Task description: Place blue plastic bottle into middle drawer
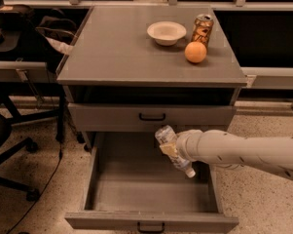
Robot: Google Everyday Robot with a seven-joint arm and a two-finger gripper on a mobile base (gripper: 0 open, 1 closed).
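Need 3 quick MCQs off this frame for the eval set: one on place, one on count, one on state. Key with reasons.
1. Where is the bottle relative to the open middle drawer?
A. lying in it
B. in the air above it, held by the tool
C. underneath it

2. How many things stand on the cabinet top?
A. three
B. one
C. five

3. How is the bottle oriented?
A. upright, cap on top
B. lying level
C. tilted, cap end lowest

Key:
1 B: the tool grips it over the drawer's right half, and it does not touch the drawer floor.
2 A: bowl, can and orange.
3 C: the white cap points down and to the right.
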